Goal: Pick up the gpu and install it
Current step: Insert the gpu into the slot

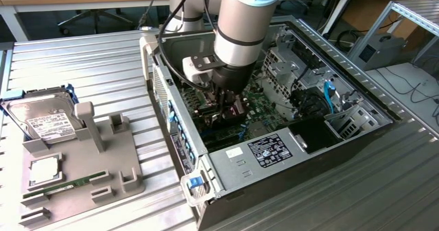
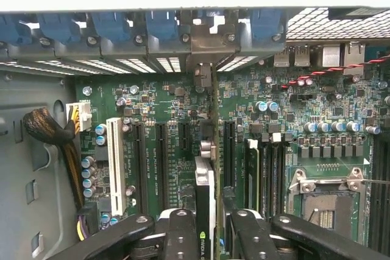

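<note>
Wrist view: gpu (image 2: 207, 187) inside computer case (image 2: 36, 168).

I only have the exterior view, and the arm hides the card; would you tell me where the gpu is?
Observer: The gpu stands on edge over the motherboard, at the end effector.
Operator: Is it lined up with the rear wall?
Observer: In line with it, a grey metal bracket sits at that wall, among the blue latches.
Operator: Are other slots occupied?
Observer: The white slot further along the board is empty.
</note>
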